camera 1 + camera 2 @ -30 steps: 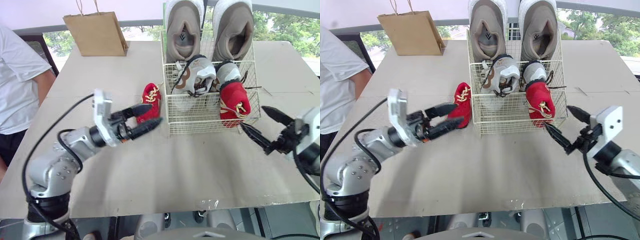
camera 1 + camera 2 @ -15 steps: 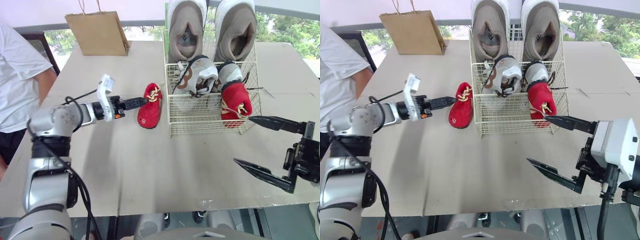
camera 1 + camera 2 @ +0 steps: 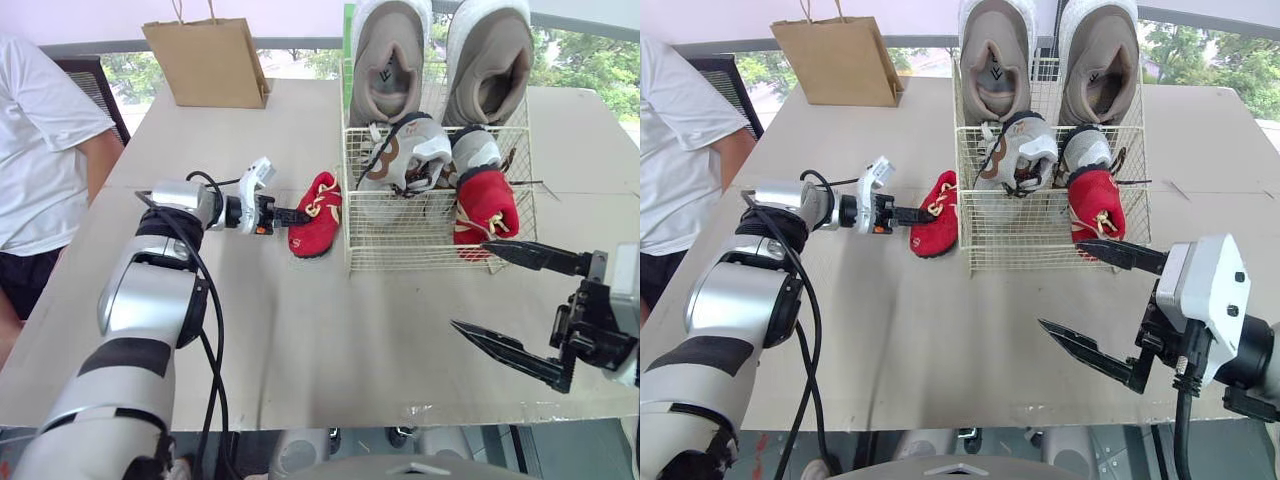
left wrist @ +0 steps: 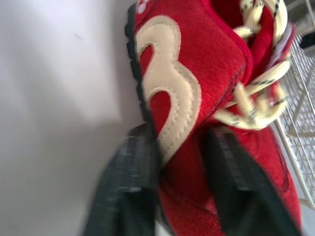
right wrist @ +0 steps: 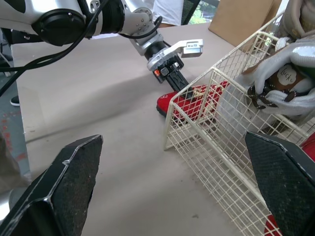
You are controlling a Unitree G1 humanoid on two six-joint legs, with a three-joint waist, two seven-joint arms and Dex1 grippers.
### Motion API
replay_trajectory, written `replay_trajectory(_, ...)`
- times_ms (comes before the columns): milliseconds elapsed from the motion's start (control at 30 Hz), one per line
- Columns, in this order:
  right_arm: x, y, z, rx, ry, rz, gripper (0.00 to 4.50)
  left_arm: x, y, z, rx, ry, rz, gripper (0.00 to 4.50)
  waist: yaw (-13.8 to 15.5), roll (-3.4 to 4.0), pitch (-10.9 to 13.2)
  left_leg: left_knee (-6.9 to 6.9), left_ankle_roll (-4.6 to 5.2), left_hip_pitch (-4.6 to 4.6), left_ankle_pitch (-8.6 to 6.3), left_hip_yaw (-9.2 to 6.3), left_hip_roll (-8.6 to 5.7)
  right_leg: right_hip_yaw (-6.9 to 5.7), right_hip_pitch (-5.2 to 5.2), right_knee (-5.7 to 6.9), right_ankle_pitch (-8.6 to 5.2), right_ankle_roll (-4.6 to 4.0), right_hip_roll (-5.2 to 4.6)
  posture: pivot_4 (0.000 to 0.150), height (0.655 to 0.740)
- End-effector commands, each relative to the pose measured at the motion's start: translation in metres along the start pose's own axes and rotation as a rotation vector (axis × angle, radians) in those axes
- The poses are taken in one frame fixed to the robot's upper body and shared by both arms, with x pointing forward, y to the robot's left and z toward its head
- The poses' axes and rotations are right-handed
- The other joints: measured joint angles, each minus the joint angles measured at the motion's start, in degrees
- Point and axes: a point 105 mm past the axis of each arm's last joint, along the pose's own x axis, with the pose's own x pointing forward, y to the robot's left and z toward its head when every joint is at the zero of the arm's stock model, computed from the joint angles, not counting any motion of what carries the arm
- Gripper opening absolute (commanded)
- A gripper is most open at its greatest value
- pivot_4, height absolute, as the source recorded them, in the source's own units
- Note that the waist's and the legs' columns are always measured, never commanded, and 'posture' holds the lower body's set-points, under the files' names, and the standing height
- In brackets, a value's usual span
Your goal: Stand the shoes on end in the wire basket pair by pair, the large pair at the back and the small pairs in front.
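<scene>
Just left of the wire basket [image 3: 440, 250], the left gripper [image 3: 297, 214] is pinched onto the red shoe [image 3: 316, 215] by its side wall, probably a soft, light, floppy hold, while the right gripper [image 3: 470, 285] gapes wide, empty.

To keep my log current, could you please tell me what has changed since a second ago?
The left gripper reached out to the red shoe and closed on its side. The right gripper drew back from the wire basket, staying wide open. Nothing else moved.
</scene>
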Motion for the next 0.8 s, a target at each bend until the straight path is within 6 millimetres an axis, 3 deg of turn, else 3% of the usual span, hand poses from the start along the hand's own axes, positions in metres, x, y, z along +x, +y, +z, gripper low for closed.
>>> replay_trajectory(33, -0.002, 0.000, 0.004, -0.046, -0.026, -0.019, 4.50, -0.009, -0.010, 0.013, -0.055, -0.115, -0.096, 0.04, -0.10, -0.05, 0.03, 0.01, 0.00, -0.01, 0.00, 0.00, 0.00, 0.01, 0.00, 0.00, 0.00, 0.03, 0.00, 0.150, 0.7400)
replay_trajectory(167, -0.005, -0.012, 0.006, -0.020, -0.110, -0.095, 4.50, -0.045, -0.028, 0.039, 0.029, -0.388, -0.164, 0.04, -0.87, -0.20, 0.12, 0.05, -0.11, -0.03, 0.07, -0.06, 0.05, -0.01, -0.02, 0.05, 0.05, 0.14, 0.02, 0.150, 0.7400)
replay_trajectory(300, -0.010, -0.047, 0.018, 0.030, -0.219, -0.127, 4.50, -0.086, -0.047, 0.046, 0.122, -0.703, -0.055, 0.04, -2.08, -0.22, 0.17, 0.22, -0.21, -0.01, 0.12, -0.12, 0.10, 0.24, 0.02, 0.17, 0.11, 0.12, -0.10, 0.150, 0.7400)
replay_trajectory(433, -0.026, -0.056, 0.022, 0.062, -0.186, 0.023, 4.50, -0.114, -0.074, 0.045, 0.258, -0.949, 0.070, 0.04, -1.78, -0.21, 0.17, 0.41, -0.22, 0.10, 0.11, -0.16, 0.09, 0.25, 0.22, 0.23, 0.07, 0.01, -0.25, 0.150, 0.7400)
replay_trajectory(500, -0.033, -0.059, 0.015, 0.069, -0.099, 0.099, 4.50, -0.126, -0.093, 0.047, 0.320, -1.020, 0.026, 0.04, -1.10, -0.19, 0.15, 0.42, -0.24, 0.09, 0.13, -0.24, 0.08, 0.08, 0.24, 0.28, 0.16, -0.17, -0.03, 0.150, 0.7400)
replay_trajectory(633, -0.050, -0.079, 0.014, 0.045, -0.010, 0.141, 4.50, -0.128, -0.141, 0.039, 0.419, -1.028, -0.158, 0.04, -0.82, -0.20, 0.13, 0.51, -0.18, 0.07, 0.10, -0.12, 0.07, -0.02, 0.22, 0.27, 0.16, -0.16, -0.01, 0.150, 0.7400)
replay_trajectory(800, -0.059, -0.092, 0.009, 0.042, 0.019, 0.155, 4.50, -0.088, -0.174, 0.018, 0.575, -1.012, -0.121, 0.04, -0.43, -0.09, 0.08, 0.56, -0.12, 0.14, 0.06, -0.11, 0.02, 0.01, 0.32, 0.25, 0.16, -0.16, -0.04, 0.150, 0.7400)
